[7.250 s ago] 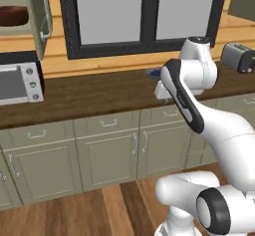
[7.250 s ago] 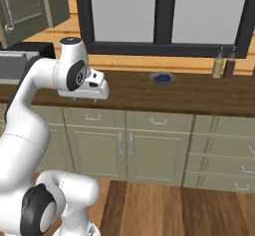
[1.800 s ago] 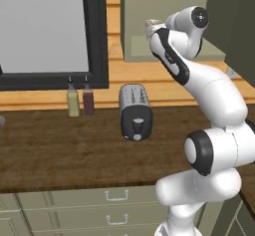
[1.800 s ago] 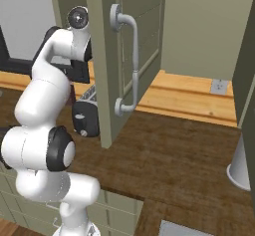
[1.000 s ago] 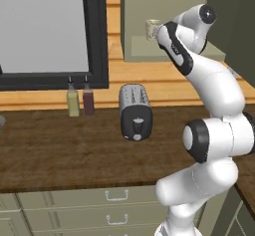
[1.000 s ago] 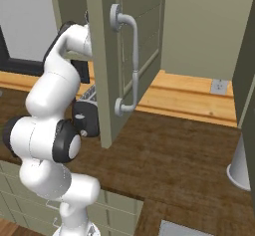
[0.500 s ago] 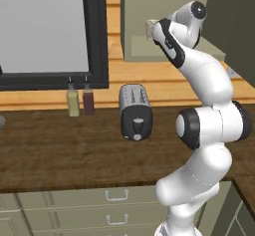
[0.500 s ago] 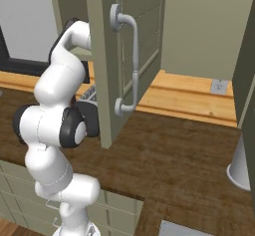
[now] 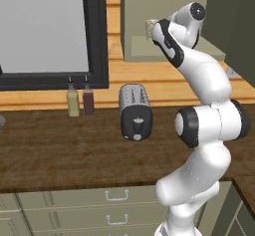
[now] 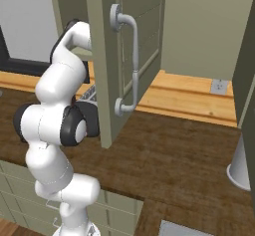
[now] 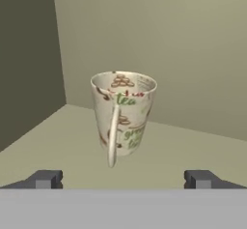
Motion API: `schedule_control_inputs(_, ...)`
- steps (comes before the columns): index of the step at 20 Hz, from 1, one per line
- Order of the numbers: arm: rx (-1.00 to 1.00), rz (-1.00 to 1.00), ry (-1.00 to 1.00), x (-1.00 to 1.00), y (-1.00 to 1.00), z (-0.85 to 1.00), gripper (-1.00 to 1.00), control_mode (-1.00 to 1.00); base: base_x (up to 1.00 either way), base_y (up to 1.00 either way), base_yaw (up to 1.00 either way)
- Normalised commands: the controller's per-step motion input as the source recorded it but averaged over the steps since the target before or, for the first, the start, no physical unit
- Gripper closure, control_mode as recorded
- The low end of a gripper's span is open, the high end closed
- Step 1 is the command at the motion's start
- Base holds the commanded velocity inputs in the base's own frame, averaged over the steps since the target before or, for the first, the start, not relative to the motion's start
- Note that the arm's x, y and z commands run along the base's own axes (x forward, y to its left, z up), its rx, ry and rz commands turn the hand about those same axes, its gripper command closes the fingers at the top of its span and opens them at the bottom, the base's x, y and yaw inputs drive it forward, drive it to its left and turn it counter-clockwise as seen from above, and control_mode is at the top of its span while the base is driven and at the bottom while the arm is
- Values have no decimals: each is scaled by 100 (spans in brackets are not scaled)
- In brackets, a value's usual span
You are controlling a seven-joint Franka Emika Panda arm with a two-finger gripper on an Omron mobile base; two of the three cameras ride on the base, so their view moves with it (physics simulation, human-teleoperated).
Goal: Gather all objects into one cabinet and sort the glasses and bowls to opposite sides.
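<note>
Gripper (image 11: pixel 120 179) spread wide, nothing pinched; tips seen low, apart from mug. Mug (image 11: pixel 123 114) stood upright on cabinet shelf (image 11: pixel 193 150), handle turned toward hand, probably near left inner wall. Door (image 10: pixel 112 60) open beside arm. Step judged: mug not yet grasped, open gripper moving in. Next: forward move needed, mug grasped, then remaining items fetched.

Dark wood worktop (image 9: pixel 60 150) over grey-green drawer fronts (image 9: pixel 74 215), black-framed window (image 9: pixel 94 36), orange plank backsplash (image 10: pixel 189 93).
</note>
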Motion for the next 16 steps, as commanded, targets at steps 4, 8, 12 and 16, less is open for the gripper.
schedule_control_inputs(4, 0, -4, 0, 9, 13, -4, -100, -100, 0, 0, 0)
schedule_control_inputs(8, 0, -7, 0, 24, 15, 0, -100, -100, 0, 0, 0)
schedule_control_inputs(12, 0, -6, 1, 31, 12, 0, -100, -100, 0, 0, 0)
schedule_control_inputs(16, 0, -3, 5, 17, 5, 0, -100, -100, 0, 0, 0)
